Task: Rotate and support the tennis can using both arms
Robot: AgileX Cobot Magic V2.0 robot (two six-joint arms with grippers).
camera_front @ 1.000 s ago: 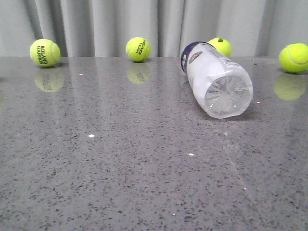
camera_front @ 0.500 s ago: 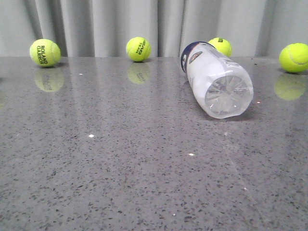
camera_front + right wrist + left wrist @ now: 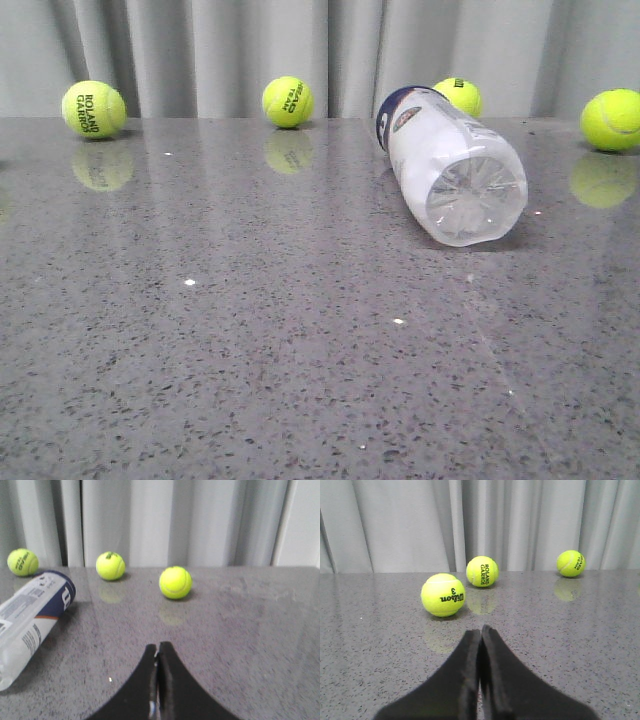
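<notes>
The tennis can (image 3: pixel 450 165) lies on its side on the grey table, right of centre, ribbed clear bottom toward the camera and navy band at the far end. It also shows in the right wrist view (image 3: pixel 32 617), off to one side of my right gripper (image 3: pixel 158 646), which is shut and empty, apart from the can. My left gripper (image 3: pixel 480 630) is shut and empty over bare table, with no can in its view. Neither gripper shows in the front view.
Yellow tennis balls stand along the back by the grey curtain: one far left (image 3: pixel 93 109), one centre (image 3: pixel 287 101), one behind the can (image 3: pixel 458 96), one far right (image 3: pixel 610 120). A Wilson ball (image 3: pixel 443 594) sits close ahead of the left gripper.
</notes>
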